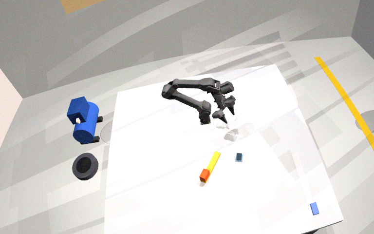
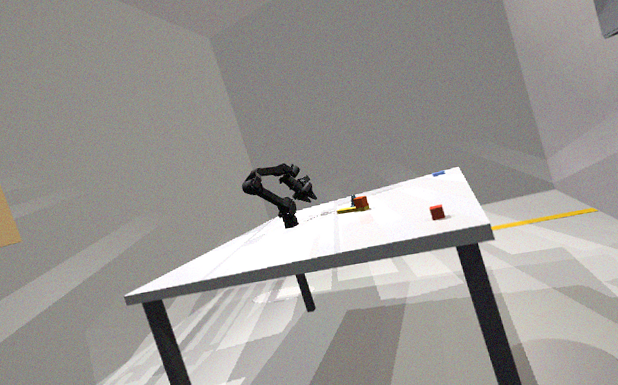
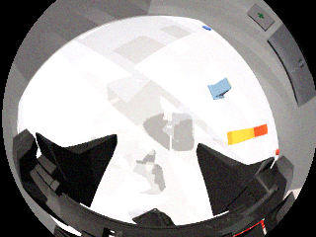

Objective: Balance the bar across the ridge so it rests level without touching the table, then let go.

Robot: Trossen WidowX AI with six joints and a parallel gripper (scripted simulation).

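A yellow bar [image 1: 213, 162] [image 2: 345, 210] [image 3: 241, 136] with an orange block at one end lies flat on the white table [image 1: 154, 154] [image 2: 385, 229]. The ridge, a small dark blue-grey wedge [image 1: 238, 157] [image 2: 352, 200] [image 3: 219, 89], stands a short way to the bar's right, apart from it. My gripper [image 1: 229, 117] [image 2: 310, 196] [image 3: 157, 144] is open and empty. It hangs above the table near the arm's base, well behind the bar and the ridge.
A small red cube [image 2: 437, 212] sits near the table's front edge. A flat blue patch [image 1: 314, 208] [image 2: 438, 173] [image 3: 207, 28] lies near a table corner. Off the table on the floor are a blue cylinder machine [image 1: 84, 121], a dark ring [image 1: 85, 166] and a yellow line [image 1: 344, 96].
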